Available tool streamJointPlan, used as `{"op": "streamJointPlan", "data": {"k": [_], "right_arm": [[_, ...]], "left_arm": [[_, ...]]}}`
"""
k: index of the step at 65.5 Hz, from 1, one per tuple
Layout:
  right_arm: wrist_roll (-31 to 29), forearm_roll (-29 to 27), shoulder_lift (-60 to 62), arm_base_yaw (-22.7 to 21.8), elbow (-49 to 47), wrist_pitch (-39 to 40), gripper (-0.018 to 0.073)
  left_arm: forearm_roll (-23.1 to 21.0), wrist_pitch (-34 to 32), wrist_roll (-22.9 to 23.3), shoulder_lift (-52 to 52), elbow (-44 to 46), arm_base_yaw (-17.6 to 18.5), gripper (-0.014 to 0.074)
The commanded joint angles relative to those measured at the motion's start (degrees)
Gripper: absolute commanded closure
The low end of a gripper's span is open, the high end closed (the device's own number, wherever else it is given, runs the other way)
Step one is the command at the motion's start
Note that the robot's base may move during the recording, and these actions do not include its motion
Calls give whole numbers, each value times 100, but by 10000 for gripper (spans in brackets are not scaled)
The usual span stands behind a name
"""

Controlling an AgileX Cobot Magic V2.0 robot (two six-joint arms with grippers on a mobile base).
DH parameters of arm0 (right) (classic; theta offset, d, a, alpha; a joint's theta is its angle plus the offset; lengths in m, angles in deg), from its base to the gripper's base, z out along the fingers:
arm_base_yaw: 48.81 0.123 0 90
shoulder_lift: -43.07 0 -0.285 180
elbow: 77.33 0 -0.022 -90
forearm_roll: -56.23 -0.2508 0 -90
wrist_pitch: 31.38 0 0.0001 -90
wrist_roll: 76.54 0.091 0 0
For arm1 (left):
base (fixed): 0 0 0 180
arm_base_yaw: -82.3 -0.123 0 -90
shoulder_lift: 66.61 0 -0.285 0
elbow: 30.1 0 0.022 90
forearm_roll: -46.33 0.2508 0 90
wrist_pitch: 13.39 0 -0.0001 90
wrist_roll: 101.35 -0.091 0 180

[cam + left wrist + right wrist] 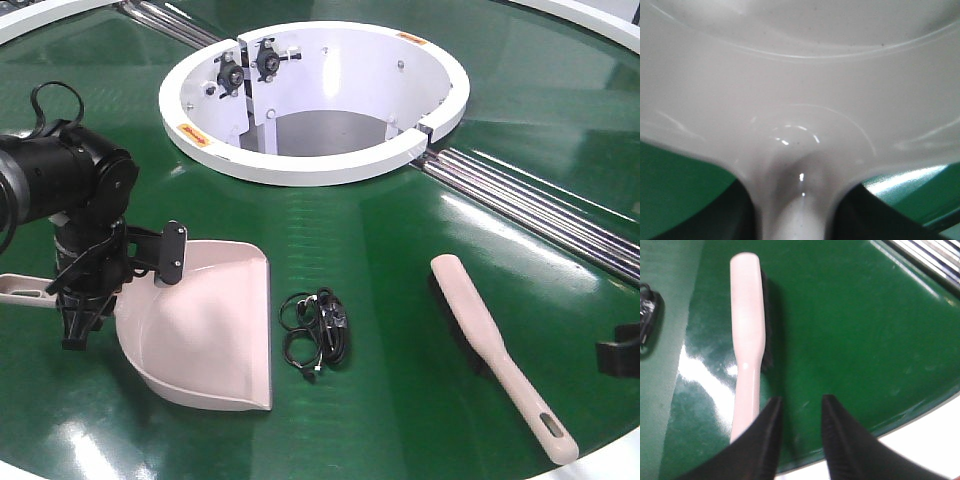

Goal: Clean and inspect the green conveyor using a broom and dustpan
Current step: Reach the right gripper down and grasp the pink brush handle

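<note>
The green conveyor [400, 250] curves around the white ring [300, 170] at twelve o'clock. The dustpan [215, 330] lies flat at seven o'clock, and the left gripper [78, 320] is clamped on its handle neck, likely to steady it. The broom [480, 320] rests untouched at four o'clock. The right gripper [800, 435] hovers beside its handle, fingers narrowly apart and empty. At six o'clock sits a black cable bundle [318, 335] facing the pan's lip, probably what is to be swept in.

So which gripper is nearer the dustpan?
Left. The left gripper straddles the handle of the dustpan; the right gripper hangs open beside the broom, well away.
</note>
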Motion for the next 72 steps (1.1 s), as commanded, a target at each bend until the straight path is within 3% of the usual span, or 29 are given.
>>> {"op": "streamJointPlan", "data": {"k": [1,12,26,42,72], "right_arm": [[-118,-67,-362,-5,-406,73,204],[-238,5,-1060,589,-864,-230,60],[88,55,-1958,1174,-1409,-511,32],[62,27,-2994,1182,-1923,-1002,32],[13,59,-4330,1182,-2002,-997,33]], "left_arm": [[57,208,61,301,149,25,603],[57,208,61,301,149,25,603],[57,208,61,301,149,25,603],[57,208,61,301,149,25,603],[57,208,61,301,149,25,603]]}}
